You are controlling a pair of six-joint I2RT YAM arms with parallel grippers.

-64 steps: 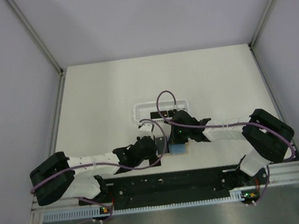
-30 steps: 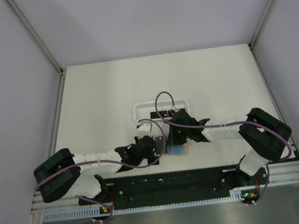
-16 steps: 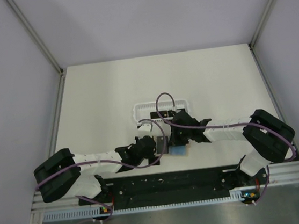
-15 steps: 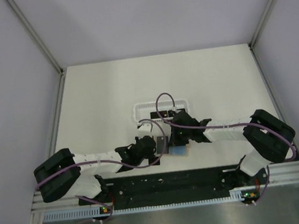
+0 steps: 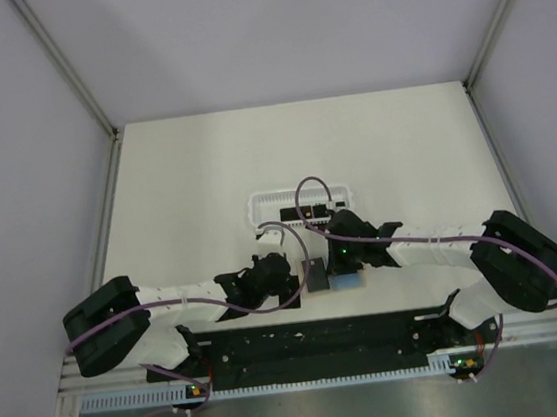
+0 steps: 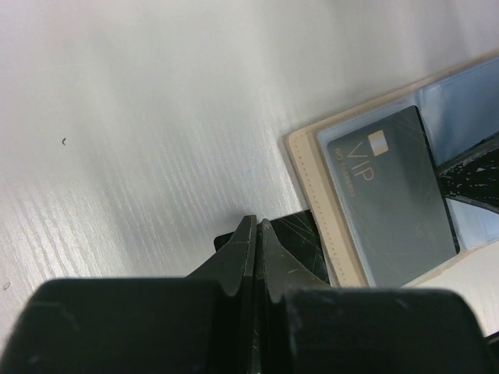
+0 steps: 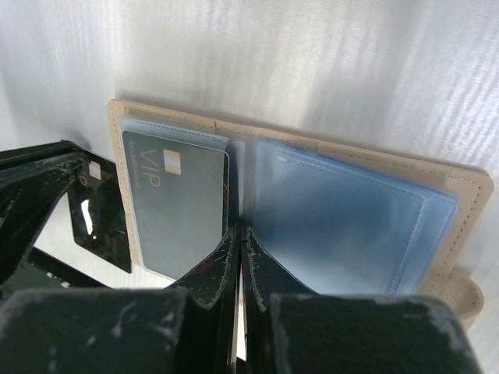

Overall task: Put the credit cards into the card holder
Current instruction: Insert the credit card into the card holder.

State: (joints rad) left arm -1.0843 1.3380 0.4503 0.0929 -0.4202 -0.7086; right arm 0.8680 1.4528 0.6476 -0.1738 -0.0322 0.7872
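The card holder (image 5: 349,282) (image 7: 351,226) (image 6: 306,165) lies open on the table, tan with blue sleeves. One dark credit card marked VIP (image 7: 175,202) (image 6: 394,195) (image 5: 316,275) sits in its left sleeve. A second black credit card (image 6: 300,245) (image 7: 101,222) lies flat against the holder's left edge. My left gripper (image 6: 256,222) (image 5: 294,273) is shut, with its tips resting on that card. At the holder's middle fold my right gripper (image 7: 240,231) (image 5: 332,269) is shut too. A thin dark strip (image 7: 231,187) runs along the fold in front of its tips; I cannot tell what it is.
A long white perforated basket (image 5: 258,207) stands just behind the holder, with dark items inside. The black rail of the arm bases (image 5: 314,343) runs along the near edge. Grey walls enclose the table on three sides.
My right arm has shifted right and nearer, and the holder has slid right with it, the dark card still in its left sleeve. The left arm has hardly moved. Both grippers stayed shut.
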